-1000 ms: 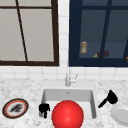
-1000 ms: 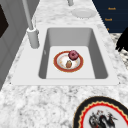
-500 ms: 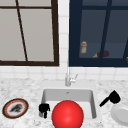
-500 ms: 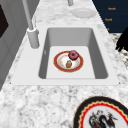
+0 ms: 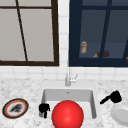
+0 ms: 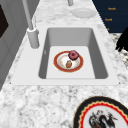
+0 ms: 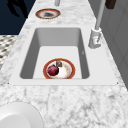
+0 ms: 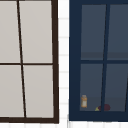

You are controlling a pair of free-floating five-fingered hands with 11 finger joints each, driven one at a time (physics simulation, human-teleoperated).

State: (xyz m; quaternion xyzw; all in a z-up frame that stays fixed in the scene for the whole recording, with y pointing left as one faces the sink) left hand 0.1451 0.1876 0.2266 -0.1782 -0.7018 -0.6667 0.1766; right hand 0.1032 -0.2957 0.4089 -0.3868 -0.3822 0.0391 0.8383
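In the sink lies a red-rimmed plate with a dark red fruit and a small brown piece on it; the plate also shows in the right side view. In the front view a big red round shape covers the front of the sink. My left hand hovers at the sink's front left corner, fingers hanging loose, holding nothing. It shows as the left hand off the counter's front edge in the right side view. My right hand floats open above the right counter. A hand shows at the picture's right edge in the left side view.
The faucet stands behind the sink. A patterned plate lies on the left counter and a white plate on the right counter under my right hand. Behind the dark window pane stand an orange bottle and some fruit.
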